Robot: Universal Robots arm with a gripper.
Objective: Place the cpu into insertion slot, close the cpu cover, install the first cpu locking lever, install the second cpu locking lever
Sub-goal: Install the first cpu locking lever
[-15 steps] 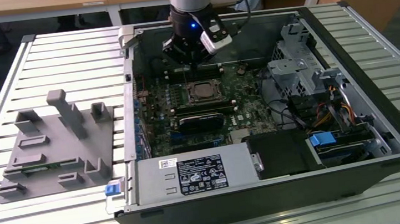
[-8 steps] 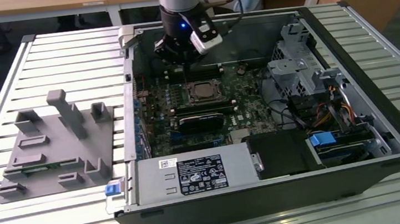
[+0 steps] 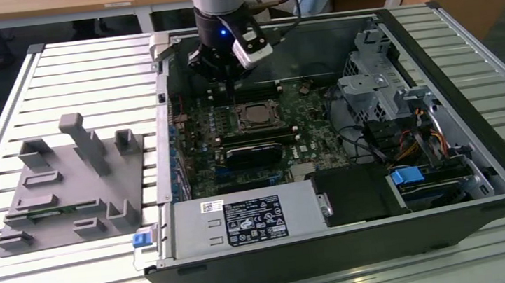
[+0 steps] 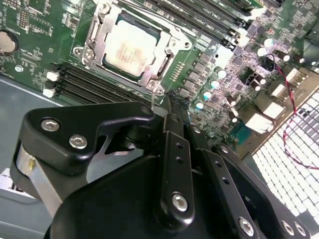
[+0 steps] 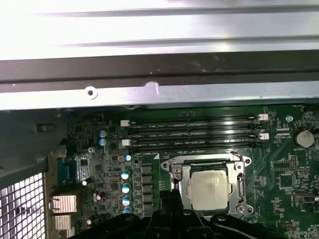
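The cpu (image 4: 130, 47) (image 5: 212, 189), silver-tan, lies flat in the insertion slot (image 3: 255, 115) on the green board. The cpu cover (image 4: 93, 35) (image 5: 240, 185), a silver frame, lies down around the chip in both wrist views. My gripper (image 4: 169, 105) (image 5: 174, 195) (image 3: 226, 74) hangs just off one corner of the socket, on the side of the long memory slots (image 5: 194, 130). Its fingers look shut with nothing between them. A thin metal rod (image 4: 151, 97) rises from that socket corner, right beside the fingertips. Whether they touch it I cannot tell.
The board sits in an open computer case (image 3: 430, 45) on a slatted table (image 3: 76, 75). A grey fixture (image 3: 69, 182) stands at the exterior view's left. A drive cage (image 3: 378, 86), cables and a power supply (image 3: 242, 223) crowd the case around the socket.
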